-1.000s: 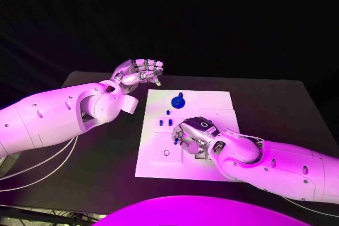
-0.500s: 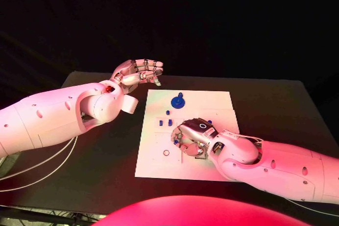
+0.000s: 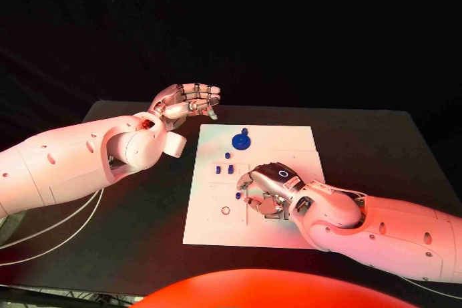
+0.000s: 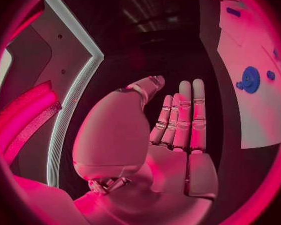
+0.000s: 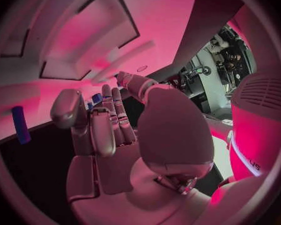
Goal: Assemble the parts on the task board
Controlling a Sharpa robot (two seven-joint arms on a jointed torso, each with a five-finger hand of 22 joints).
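Observation:
The white task board [image 3: 289, 137] lies in the middle of the black table. A blue gear [image 3: 243, 141] sits near its far edge, and it shows on the board [image 4: 265, 110] as a blue gear [image 4: 250, 79] in the left wrist view. Two small blue pegs [image 3: 224, 168] stand left of my right hand [image 3: 266, 189], which hovers low over the board's middle, fingers curved down, palm empty [image 5: 115, 150]. A blue peg [image 5: 19, 125] stands apart from its fingers. My left hand [image 3: 187, 99] is raised beyond the board's far left corner, fingers straight [image 4: 181, 120], holding nothing.
A small ring mark [image 3: 225, 210] lies on the board's near left part. Bare black table [image 3: 375, 141] stretches right of the board. My left forearm [image 3: 87, 158] hangs over the table's left side.
My right hand has opened a little. The left hand has stayed where it was.

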